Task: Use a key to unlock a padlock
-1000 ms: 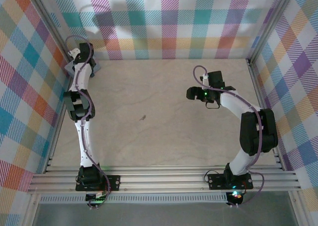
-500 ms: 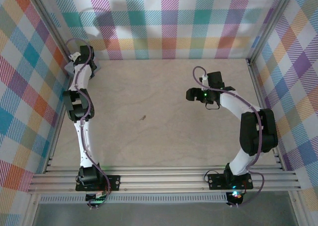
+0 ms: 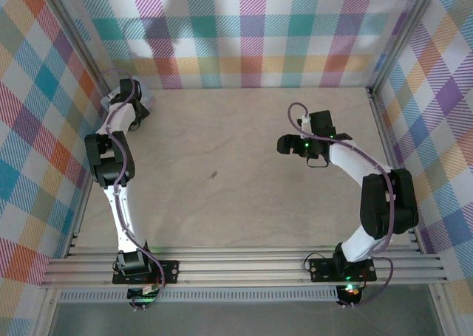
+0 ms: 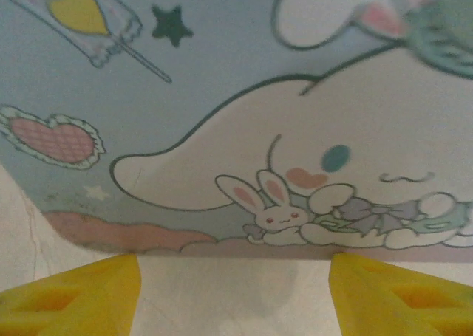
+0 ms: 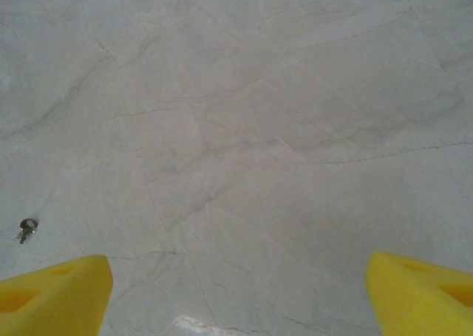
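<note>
The box [image 4: 222, 107] is a pale blue-grey block printed with a white cartoon dog and a small rabbit. It lies flat just beyond my left gripper [image 4: 235, 295], whose yellow fingertips [image 4: 81, 295] stand apart with bare table between them, so it is open. From above, the box [image 3: 146, 100] sits in the back left corner under my left gripper [image 3: 136, 97]. The key [image 3: 213, 175] is a tiny dark sliver lying loose mid-table. It also shows at the lower left as the key [image 5: 26, 230], well left of my open right gripper [image 5: 236, 295]. My right gripper [image 3: 283, 143] hovers right of centre.
Pale marbled table top [image 3: 244, 203] runs between chequered walls [image 3: 251, 33]. Metal frame rails [image 3: 384, 122] line the sides and the near edge. The box corner is tight against the left wall [image 3: 66, 114].
My left arm has swung its elbow left and moved the gripper down and slightly out of the back left corner. The right arm has shifted slightly; the key has not moved.
</note>
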`<act>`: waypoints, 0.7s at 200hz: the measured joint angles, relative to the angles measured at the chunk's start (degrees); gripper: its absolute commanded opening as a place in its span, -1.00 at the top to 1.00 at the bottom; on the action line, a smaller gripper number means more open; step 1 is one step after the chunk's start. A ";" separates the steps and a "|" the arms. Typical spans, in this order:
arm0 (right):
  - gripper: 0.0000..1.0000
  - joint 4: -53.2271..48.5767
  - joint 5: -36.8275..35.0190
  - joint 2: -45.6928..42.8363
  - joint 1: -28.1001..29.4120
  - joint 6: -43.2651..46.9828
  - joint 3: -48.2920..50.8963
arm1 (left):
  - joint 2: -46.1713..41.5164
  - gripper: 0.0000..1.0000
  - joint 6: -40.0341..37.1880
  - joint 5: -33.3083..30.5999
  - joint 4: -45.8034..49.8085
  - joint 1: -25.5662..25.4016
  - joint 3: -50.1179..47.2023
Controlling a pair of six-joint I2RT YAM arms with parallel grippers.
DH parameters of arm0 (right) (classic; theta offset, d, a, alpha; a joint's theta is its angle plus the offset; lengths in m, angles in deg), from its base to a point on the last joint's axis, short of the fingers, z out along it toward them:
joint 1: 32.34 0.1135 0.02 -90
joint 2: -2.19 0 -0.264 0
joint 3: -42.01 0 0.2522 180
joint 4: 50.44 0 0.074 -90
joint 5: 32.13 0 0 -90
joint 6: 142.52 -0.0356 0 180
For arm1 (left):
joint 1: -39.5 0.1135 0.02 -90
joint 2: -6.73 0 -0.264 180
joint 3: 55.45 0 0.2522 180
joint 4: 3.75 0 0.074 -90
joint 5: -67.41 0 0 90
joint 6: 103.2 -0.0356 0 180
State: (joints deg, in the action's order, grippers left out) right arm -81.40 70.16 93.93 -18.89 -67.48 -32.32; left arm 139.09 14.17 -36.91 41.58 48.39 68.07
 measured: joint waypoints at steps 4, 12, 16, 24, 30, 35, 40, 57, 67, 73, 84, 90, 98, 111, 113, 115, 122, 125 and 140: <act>-0.77 0.02 0.02 -0.13 0.04 -0.07 0.11 | 0.00 -0.39 -0.07 0.42 0.20 0.00 -0.17; -0.77 0.09 0.02 -0.39 0.09 -0.28 0.31 | 0.00 -0.40 -0.20 0.96 0.68 0.00 -0.42; -0.77 0.20 0.07 -0.55 0.11 -0.33 0.46 | -0.04 -0.40 -0.20 1.29 0.94 -0.02 -0.44; -0.77 0.37 0.04 -0.94 0.13 -0.55 0.72 | -0.20 -0.40 -0.26 1.75 1.14 -0.02 -0.44; -0.77 0.46 0.04 -1.22 0.13 -0.70 0.85 | -0.33 -0.41 -0.37 1.95 1.22 -0.02 -0.42; -0.77 0.46 0.04 -1.42 0.13 -0.74 0.90 | -0.44 -0.41 -0.44 2.03 1.31 -0.02 -0.35; -0.77 0.52 0.04 -1.60 0.13 -0.81 0.90 | -0.46 -0.41 -0.59 2.23 1.51 -0.02 -0.09; -0.77 0.85 0.04 -1.92 0.13 -0.92 0.90 | -0.46 -0.41 -0.96 2.75 2.75 -0.02 2.08; -0.77 0.90 0.04 -2.03 0.13 -0.92 0.92 | -0.46 -0.41 -1.31 2.91 3.87 -0.02 4.35; -0.77 0.90 0.02 -2.08 0.13 -0.92 0.92 | -0.46 -0.41 -1.40 2.97 4.55 -0.02 5.92; -0.77 0.90 0.02 -2.12 0.13 -0.92 0.92 | -0.44 -0.41 -1.49 2.99 4.74 -0.02 8.52; -0.77 0.92 0.00 -2.14 0.13 -0.92 0.94 | -0.44 -0.42 -1.51 2.99 4.94 -0.02 9.99; -0.77 1.09 0.00 -2.23 0.15 -0.92 1.14 | -0.39 -0.42 -1.62 2.99 5.22 -0.02 12.04; -0.77 1.25 -0.02 -2.29 0.15 -0.90 1.62 | -0.04 -0.42 -1.73 2.99 6.14 -0.02 15.19; -0.77 1.25 -0.02 -2.29 0.15 -0.90 1.66 | 0.09 -0.42 -1.70 2.99 6.27 -0.02 15.72; -0.77 1.25 -0.02 -2.29 0.15 -0.90 1.73 | 0.24 -0.42 -1.73 2.99 6.38 -0.02 16.24; -0.77 1.22 -0.04 -2.29 0.15 -0.90 1.97 | 0.76 -0.42 -1.73 3.17 6.71 -0.02 17.99; -0.77 1.22 -0.04 -2.29 0.15 -0.90 2.08 | 1.09 -0.42 -1.73 3.21 6.93 -0.02 18.82; -0.77 1.25 -0.07 -2.29 0.22 -0.90 2.25 | 2.21 -0.42 -1.70 3.50 7.43 -0.02 20.96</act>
State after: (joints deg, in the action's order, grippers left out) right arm -80.15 70.09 91.64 -18.67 -68.37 -30.07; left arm 141.30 12.47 -33.42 49.01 48.36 89.03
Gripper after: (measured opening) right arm 0.885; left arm 0.710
